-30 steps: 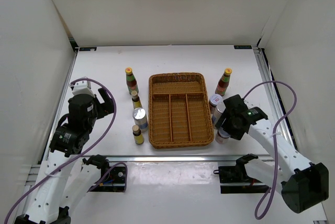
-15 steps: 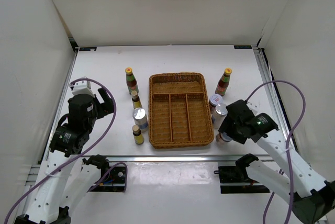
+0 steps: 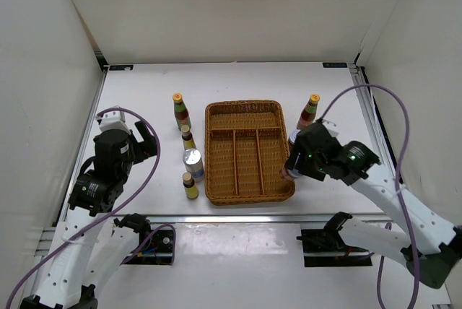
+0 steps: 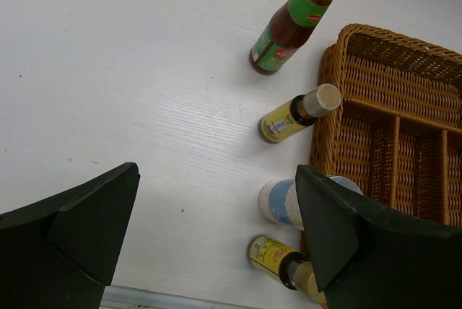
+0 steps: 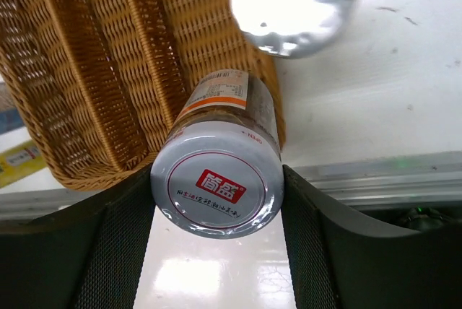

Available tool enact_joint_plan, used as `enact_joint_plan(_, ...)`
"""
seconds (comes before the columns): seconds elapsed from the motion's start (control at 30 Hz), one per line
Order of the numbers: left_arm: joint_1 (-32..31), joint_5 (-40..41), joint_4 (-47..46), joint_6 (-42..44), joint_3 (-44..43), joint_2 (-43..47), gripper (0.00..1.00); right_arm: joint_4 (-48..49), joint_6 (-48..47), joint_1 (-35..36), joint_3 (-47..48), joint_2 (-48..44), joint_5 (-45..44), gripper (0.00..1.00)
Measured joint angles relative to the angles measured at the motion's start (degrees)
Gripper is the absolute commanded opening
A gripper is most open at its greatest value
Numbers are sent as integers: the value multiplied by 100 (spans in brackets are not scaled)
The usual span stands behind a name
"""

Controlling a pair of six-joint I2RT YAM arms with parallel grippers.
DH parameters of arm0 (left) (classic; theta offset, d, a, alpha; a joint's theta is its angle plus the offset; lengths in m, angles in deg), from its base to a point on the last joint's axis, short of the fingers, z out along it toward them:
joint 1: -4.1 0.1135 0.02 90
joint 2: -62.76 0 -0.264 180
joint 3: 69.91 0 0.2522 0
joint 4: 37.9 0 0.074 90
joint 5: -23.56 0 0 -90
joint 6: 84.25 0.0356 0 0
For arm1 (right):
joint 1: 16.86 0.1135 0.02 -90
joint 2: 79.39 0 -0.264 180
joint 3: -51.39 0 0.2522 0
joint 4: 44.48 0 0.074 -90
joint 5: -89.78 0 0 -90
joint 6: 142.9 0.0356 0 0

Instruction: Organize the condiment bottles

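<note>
White tabletop ringed by white walls is where I work. Farthest left, my left gripper point(image 3: 139, 137) hangs wide open above the table, holding nothing. Just right of it a row stands upright beside the tray's left rim: a yellow-capped sauce bottle point(image 3: 180, 110), a tiny brown bottle point(image 3: 188, 136), a silver-lidded jar point(image 3: 193, 162) and a second tiny brown bottle point(image 3: 190, 185). In the middle, the wicker divided tray point(image 3: 245, 105) shows nothing in its compartments that I can see. At its right rim my right gripper point(image 3: 290, 170) is closed partway around a jar with a red-logo lid point(image 5: 216, 179), both fingers pressed to its sides, holding it above the rim close to the near right corner. I judge this to be the first placement. The next move calls for carrying the jar inward past the rim and over one compartment, lowering it upright, and only then letting go. Further right a second sauce bottle point(image 3: 309, 111) stands on the table. My right arm covers the other jars in the overhead view. The wrist view shows one jar lid point(image 5: 296, 2) washed out by glare. The rightmost compartment lies nearest below the jar I hold.
</note>
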Motion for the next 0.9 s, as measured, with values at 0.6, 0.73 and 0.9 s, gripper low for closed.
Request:
enact_joint_plan(0.6, 0, 11, 0, 0, 0, -175, 100, 892, 776, 1147, -750, 1405, -885, 2)
enact_joint_plan(0.73, 0, -11, 0, 0, 0, -264, 100, 988, 813, 1156, -800, 1436, -907, 16)
enact_joint_plan(0.9, 0, -83, 0, 0, 0, -498, 100, 1139, 835, 1156, -857, 1602, -925, 51)
